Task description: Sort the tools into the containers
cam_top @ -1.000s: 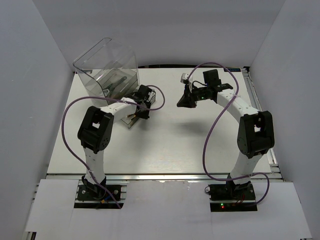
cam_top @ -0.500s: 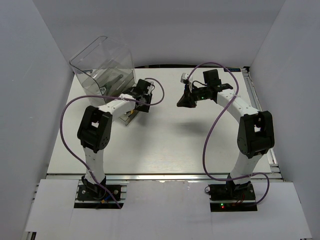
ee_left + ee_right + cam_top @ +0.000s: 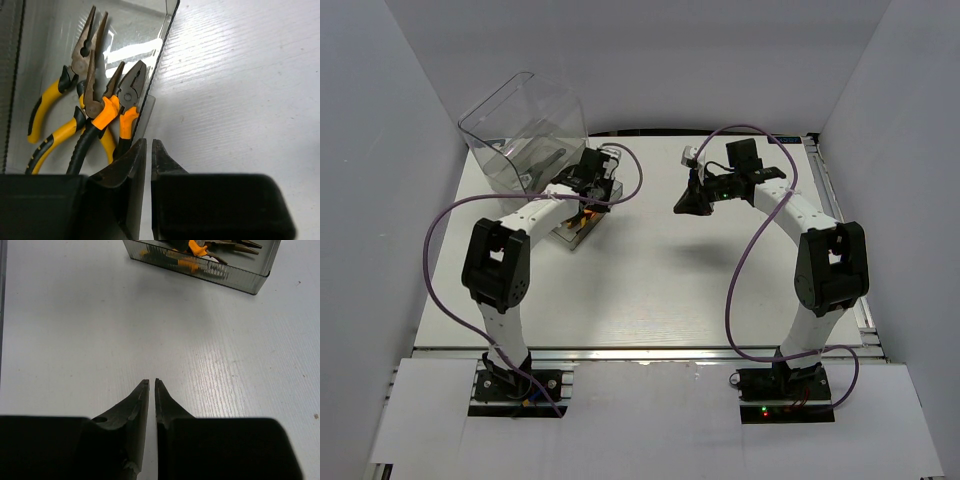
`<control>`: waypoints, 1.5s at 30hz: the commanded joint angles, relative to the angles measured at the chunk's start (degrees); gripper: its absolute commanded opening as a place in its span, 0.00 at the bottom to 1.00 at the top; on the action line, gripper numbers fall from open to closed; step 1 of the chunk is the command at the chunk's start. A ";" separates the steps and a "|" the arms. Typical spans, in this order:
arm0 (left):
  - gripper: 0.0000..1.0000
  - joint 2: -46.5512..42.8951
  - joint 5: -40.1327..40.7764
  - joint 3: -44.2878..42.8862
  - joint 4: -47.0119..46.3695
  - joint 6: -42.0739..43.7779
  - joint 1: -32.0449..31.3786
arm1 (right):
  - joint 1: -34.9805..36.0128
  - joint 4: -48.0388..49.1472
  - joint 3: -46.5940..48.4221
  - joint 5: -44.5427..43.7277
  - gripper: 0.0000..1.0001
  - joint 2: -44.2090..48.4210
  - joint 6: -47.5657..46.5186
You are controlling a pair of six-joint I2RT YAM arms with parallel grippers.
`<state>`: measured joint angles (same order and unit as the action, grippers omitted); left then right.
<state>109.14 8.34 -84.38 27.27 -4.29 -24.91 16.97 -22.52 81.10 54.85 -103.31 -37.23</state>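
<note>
A loose grey-tinted clear drawer [image 3: 572, 232] lies on the table in front of the clear cabinet [image 3: 525, 120]. In the left wrist view it holds three orange/yellow-handled pliers [image 3: 107, 105]. My left gripper [image 3: 148, 142] is shut and empty above the drawer's thin side wall [image 3: 162, 60]; in the top view this gripper [image 3: 588, 198] sits at the drawer's far end, close to the cabinet. My right gripper [image 3: 151, 381] is shut and empty above bare table, right of the drawer [image 3: 240, 280]; it also shows in the top view [image 3: 688, 203]. Screwdrivers are out of view.
A grey tool shape [image 3: 545, 160] shows through the cabinet's wall. White walls enclose the table on the left, back and right. A metal rail [image 3: 820, 180] runs along the right edge. Purple cables loop off both arms.
My left gripper has moved back and left toward the cabinet, dragging the drawer with it. The cabinet has shifted slightly left. The right arm has not moved.
</note>
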 commanded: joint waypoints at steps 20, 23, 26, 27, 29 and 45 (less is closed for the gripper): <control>0.11 2.21 -15.20 0.35 0.68 5.88 0.12 | -0.27 1.69 -0.42 1.84 0.16 1.97 1.90; 0.05 3.79 -11.51 1.41 0.60 5.44 0.12 | -0.18 1.69 -0.59 1.75 0.16 2.06 1.90; 0.03 4.76 -3.70 1.59 0.60 5.17 -0.05 | -0.27 1.69 -0.94 1.58 0.16 2.06 1.81; 0.03 4.85 -2.20 1.59 0.51 5.09 -0.05 | -0.27 1.69 -0.94 1.58 0.16 2.06 1.81; 0.03 5.38 1.06 0.97 0.16 5.35 -0.05 | -0.27 1.78 -0.94 1.58 0.16 2.06 1.81; 0.43 7.14 6.87 -5.97 -2.57 1.04 0.12 | -0.27 1.52 -1.03 0.96 0.16 2.14 1.64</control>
<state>117.97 13.06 -87.18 26.72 -2.44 -25.96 16.95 -22.11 80.66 55.02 -103.31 -35.94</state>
